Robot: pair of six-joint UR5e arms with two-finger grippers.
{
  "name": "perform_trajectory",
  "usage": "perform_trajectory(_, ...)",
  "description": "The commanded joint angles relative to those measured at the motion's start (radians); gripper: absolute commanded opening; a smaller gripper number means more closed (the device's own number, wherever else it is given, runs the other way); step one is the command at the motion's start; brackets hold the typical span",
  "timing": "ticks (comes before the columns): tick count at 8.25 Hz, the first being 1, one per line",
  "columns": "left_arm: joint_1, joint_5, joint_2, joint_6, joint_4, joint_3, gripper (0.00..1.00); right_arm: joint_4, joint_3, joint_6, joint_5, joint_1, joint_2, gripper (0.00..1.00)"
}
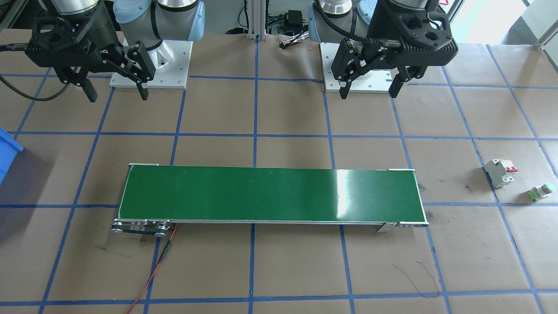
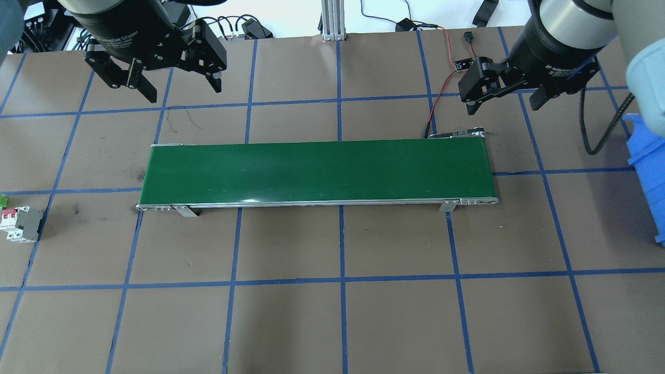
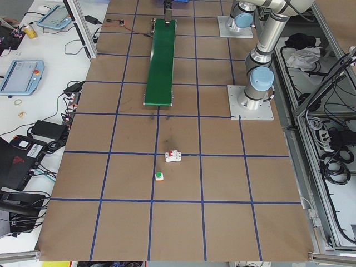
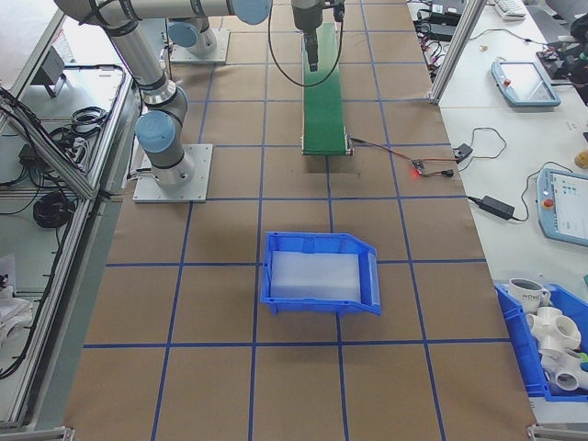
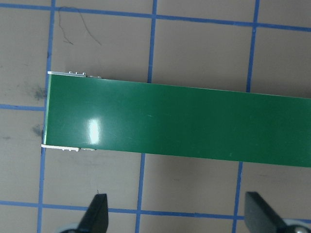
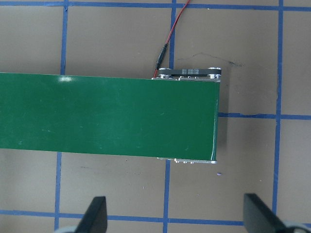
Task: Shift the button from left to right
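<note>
The button, green cap on a white base, lies on the paper-covered table at the robot's far left, beside a white circuit breaker. It also shows in the left side view as the button, and only its edge shows in the overhead view. My left gripper hangs open and empty above the table near its base, well away from the button. Its fingers hang high above the left part of the green conveyor belt. My right gripper is open and empty over the belt's right end.
The green conveyor belt lies across the table's middle, with a red wire at its right end. A blue bin sits on the table at the robot's right. Another bin with white fittings stands on a side bench.
</note>
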State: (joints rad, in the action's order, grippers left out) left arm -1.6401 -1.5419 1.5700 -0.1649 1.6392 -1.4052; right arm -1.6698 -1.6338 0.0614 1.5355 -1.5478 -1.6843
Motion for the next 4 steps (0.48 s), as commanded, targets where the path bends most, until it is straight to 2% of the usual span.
perform_trajectory(1,0.04,0.056,0.005,0.011,0.045,0.009,1.0,0.001,-0.001,0.0,0.0,0.0,0.0,1.0)
perform_trajectory(4,0.062,0.042,-0.013,0.016,0.01,0.008,1.0,0.001,0.0,0.0,0.0,0.0,0.0,1.0)
